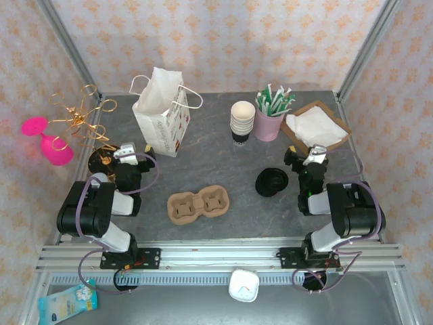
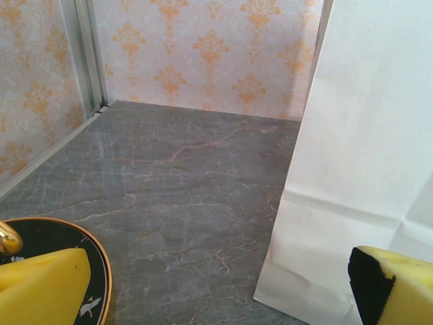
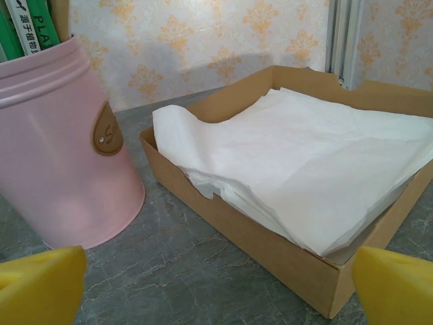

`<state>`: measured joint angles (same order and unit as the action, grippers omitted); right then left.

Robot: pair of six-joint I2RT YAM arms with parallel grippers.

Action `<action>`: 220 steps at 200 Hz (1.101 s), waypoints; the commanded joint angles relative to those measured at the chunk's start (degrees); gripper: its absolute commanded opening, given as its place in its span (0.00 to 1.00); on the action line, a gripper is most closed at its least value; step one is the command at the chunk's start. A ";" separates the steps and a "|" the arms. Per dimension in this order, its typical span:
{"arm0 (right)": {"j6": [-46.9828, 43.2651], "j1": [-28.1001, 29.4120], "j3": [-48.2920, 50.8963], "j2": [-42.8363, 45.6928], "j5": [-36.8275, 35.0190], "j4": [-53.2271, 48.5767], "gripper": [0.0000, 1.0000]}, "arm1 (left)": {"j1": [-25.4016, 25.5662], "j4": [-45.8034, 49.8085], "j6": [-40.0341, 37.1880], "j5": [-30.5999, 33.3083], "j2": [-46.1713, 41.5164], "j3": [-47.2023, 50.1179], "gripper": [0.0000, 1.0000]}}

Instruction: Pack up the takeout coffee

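Both arms are holding their jaws wide and empty. Left gripper point(image 1: 127, 153) is facing the bag point(image 1: 161, 115), just ahead-right of its fingers point(image 2: 40, 284). Right gripper point(image 1: 312, 156) is sitting nearer the cups point(image 1: 243, 120), which are standing upright ahead-left of its fingers point(image 3: 40, 281), just left of the pot point(image 1: 269, 123). The carrier point(image 1: 198, 205) is lying behind both grippers, between the arms.

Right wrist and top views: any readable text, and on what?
"PLA": on a green wrapper in the pink cup.
Neighbouring wrapper: dark Chinese characters, partly readable as "源于植物".
Paper bag: print too small to read.
Blue packet: print blurred, unreadable.
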<state>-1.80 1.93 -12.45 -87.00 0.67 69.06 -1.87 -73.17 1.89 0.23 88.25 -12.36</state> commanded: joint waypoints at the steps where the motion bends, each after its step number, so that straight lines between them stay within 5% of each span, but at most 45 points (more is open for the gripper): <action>1: -0.74 0.13 -0.85 -0.19 -0.32 1.79 1.00 | 0.24 -2.24 -0.35 -0.94 -0.26 -0.05 0.99; 220: 0.08 0.10 -0.82 1.66 -1.72 0.29 1.00 | 0.23 -2.26 -0.35 -1.43 -3.87 1.49 0.99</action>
<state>-1.78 1.93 -12.45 -87.00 0.62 69.04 -1.87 -73.28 1.89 0.21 87.92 -12.19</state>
